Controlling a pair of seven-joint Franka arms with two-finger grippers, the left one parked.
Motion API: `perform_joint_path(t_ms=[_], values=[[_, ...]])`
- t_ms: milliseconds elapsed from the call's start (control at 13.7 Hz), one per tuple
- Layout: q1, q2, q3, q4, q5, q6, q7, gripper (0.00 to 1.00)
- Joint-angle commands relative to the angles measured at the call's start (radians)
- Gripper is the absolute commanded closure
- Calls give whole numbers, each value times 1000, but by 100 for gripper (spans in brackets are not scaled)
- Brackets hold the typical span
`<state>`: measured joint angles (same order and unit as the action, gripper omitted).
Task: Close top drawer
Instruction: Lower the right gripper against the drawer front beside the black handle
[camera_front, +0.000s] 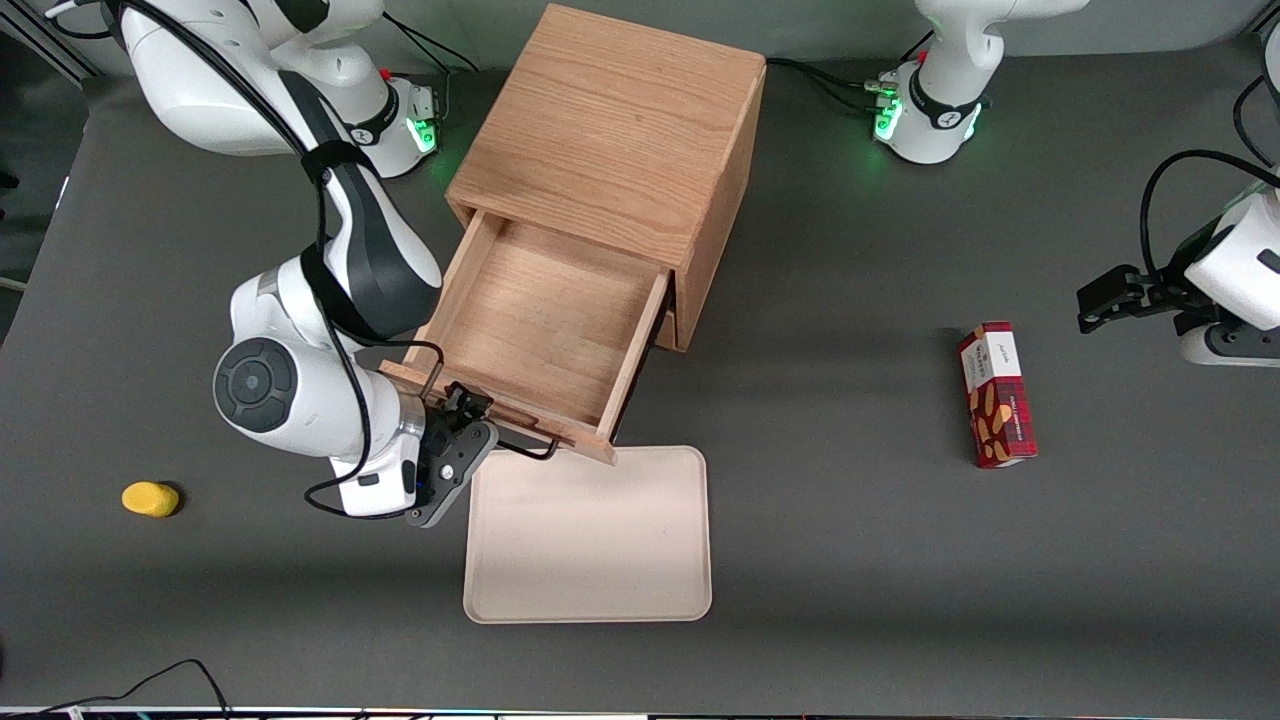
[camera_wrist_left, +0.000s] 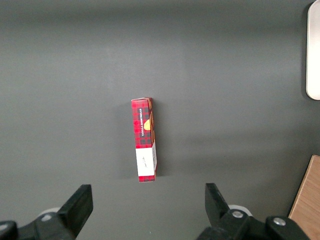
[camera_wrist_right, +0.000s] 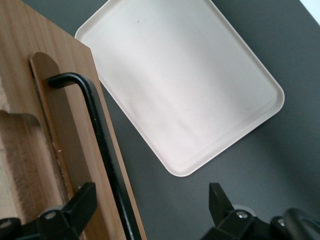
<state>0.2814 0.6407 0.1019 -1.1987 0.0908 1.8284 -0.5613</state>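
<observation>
Top drawer looked light and stiff; gripper sat spread wide around its black handle, so pushing the front panel should've worked.

Dark grey table carrying wooden cabinet, beige tray, red biscuit box, small yellow obj; gripper hovering at drawer front.

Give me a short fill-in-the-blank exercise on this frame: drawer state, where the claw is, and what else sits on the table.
1. The top drawer of the wooden cabinet is pulled ____.
2. The claw is open, its fingers on either side of the drawer's black wire ____.
3. Just nearer the front camera than the drawer front lies an empty beige ____.
4. The red snack box lies toward the ____ arm's end of the table.

Missing words: open; handle; tray; parked
</observation>
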Motion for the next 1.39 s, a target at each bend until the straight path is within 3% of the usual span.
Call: perform_joint_path(t_ms=[0, 1314], values=[[2, 28, 1, 37, 10, 2, -23, 0], [-11, 66, -2, 37, 15, 43, 18, 0]])
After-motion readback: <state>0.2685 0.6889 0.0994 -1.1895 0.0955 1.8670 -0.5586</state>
